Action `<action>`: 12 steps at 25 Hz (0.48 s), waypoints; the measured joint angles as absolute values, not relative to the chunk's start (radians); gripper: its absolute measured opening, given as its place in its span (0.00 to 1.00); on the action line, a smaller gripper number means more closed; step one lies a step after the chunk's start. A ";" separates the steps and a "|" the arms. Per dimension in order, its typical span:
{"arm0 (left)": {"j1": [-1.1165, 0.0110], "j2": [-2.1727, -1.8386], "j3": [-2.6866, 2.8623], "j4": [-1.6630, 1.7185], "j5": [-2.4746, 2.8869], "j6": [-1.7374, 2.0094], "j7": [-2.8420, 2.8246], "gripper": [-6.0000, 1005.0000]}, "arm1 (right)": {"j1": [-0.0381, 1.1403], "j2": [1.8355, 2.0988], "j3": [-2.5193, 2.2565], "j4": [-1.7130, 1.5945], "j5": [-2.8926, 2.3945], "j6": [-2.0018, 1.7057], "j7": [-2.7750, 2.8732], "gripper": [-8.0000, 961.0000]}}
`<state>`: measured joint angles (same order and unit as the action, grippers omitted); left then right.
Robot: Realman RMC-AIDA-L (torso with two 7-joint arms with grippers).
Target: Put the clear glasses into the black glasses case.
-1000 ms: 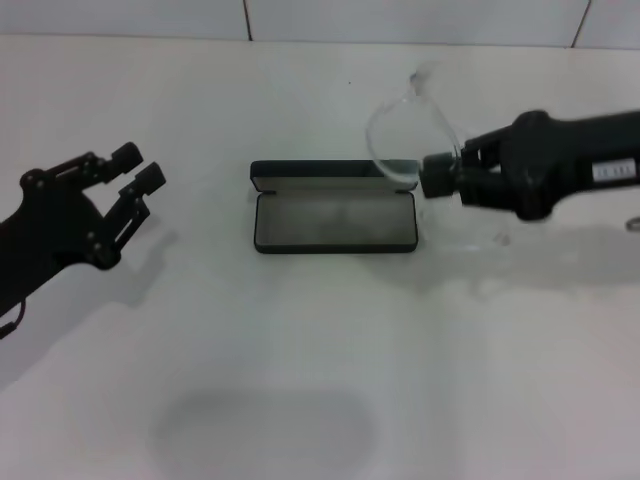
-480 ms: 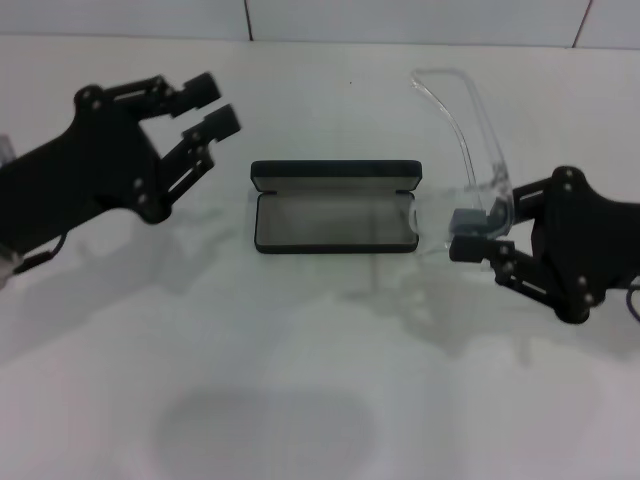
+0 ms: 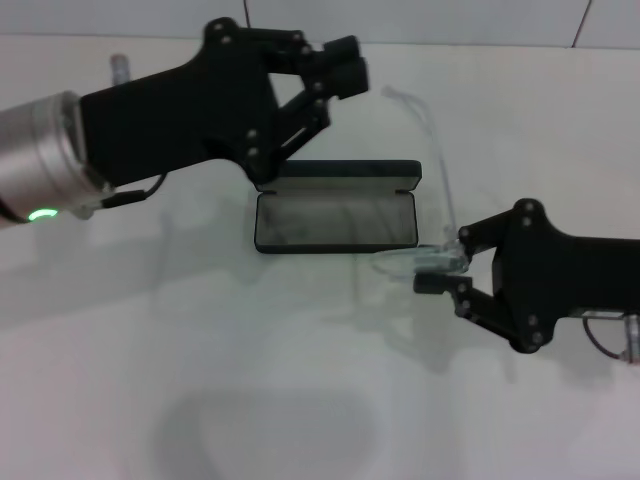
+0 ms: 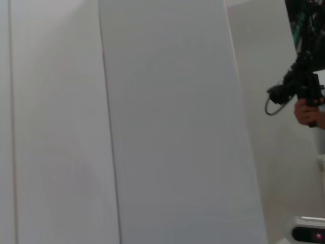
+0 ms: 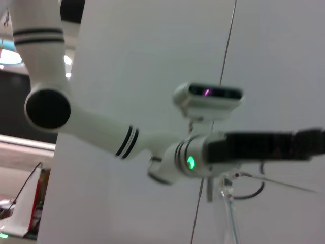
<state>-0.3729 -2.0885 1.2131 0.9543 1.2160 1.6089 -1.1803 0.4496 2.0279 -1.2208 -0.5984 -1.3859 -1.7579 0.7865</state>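
One clear glasses point(image 3: 440, 190) in right claw point(image 3: 440, 272), beside one open black glasses case point(image 3: 335, 210).

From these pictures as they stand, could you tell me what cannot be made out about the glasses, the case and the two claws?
- Head view: the left claw hides the far-left part of the black glasses case lid.
- Head view: the clear glasses, gripped by the right claw, nearly vanish against the white table; their outline is unclear.
- Both wrist views show neither case nor table.
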 joint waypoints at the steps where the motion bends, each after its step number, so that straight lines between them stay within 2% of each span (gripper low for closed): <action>1: -0.383 -2.089 1.214 0.955 1.227 1.606 -1.194 0.12 | 0.451 2.028 -1.230 -0.598 -1.386 -1.749 0.786 0.13; 12: -0.440 -2.090 1.301 0.950 1.344 1.517 -1.269 0.11 | 0.470 2.028 -1.308 -0.632 -1.338 -1.700 0.782 0.13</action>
<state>-0.4400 -2.0901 1.3013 0.9495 1.3441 1.5173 -1.2689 0.4696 2.0278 -1.3084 -0.6323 -1.3378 -1.6996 0.7816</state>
